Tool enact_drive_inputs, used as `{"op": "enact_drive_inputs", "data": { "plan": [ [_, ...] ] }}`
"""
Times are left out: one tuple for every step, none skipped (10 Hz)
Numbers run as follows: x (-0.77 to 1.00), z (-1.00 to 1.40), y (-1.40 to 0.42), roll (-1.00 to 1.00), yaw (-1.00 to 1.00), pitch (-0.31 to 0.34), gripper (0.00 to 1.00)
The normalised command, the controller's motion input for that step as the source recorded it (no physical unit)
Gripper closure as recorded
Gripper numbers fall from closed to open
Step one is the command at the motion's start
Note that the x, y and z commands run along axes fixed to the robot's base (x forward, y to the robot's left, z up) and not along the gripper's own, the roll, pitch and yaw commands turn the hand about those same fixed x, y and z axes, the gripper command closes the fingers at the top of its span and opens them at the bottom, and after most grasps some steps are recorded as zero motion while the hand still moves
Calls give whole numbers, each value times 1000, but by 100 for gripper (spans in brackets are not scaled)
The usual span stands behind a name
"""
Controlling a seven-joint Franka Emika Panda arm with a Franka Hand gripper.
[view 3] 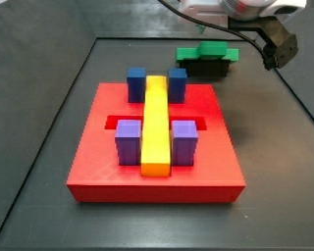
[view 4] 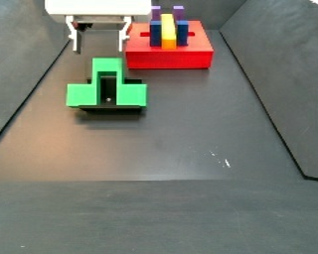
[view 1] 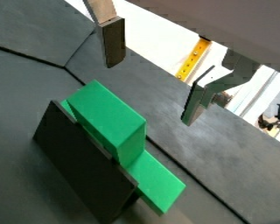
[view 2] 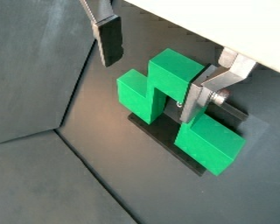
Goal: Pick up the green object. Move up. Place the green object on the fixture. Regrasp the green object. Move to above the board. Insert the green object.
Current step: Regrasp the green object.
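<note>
The green object [view 2: 166,83] rests on the fixture [view 2: 166,140], a small dark bracket on the grey floor. In both side views the green object [view 3: 206,52] [view 4: 106,89] sits on the fixture [view 3: 206,69] [view 4: 111,108]. My gripper [view 4: 99,42] hangs open above it and touches nothing. In both wrist views the fingers [view 1: 113,44] [view 2: 109,39] stand wide apart, with the gripper [view 1: 154,79] [view 2: 150,87] empty between them. The red board [view 3: 107,167] [view 4: 189,58] lies apart from the fixture.
On the board stand blue posts [view 3: 137,83], purple posts [view 3: 129,142] and a long yellow bar [view 3: 156,123]. Raised dark edges [view 4: 16,109] border the grey floor. A yellow rail [view 1: 192,61] shows far off in a wrist view.
</note>
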Motion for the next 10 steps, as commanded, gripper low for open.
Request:
{"op": "enact_drive_inputs", "data": {
  "plan": [
    [37,-269,0,80,-34,206,0],
    [0,-309,0,166,-51,103,0],
    [0,-226,0,29,-51,3,0],
    [-11,-211,0,31,-63,0,0],
    [-57,-223,0,37,-74,40,0],
    [-86,-257,0,66,-54,60,0],
    [-69,-303,0,120,-60,83,0],
    [-74,-326,0,146,-77,94,0],
    [-140,-337,0,163,-126,149,0],
    [-109,-220,-3,97,-140,109,0]
  ]
}}
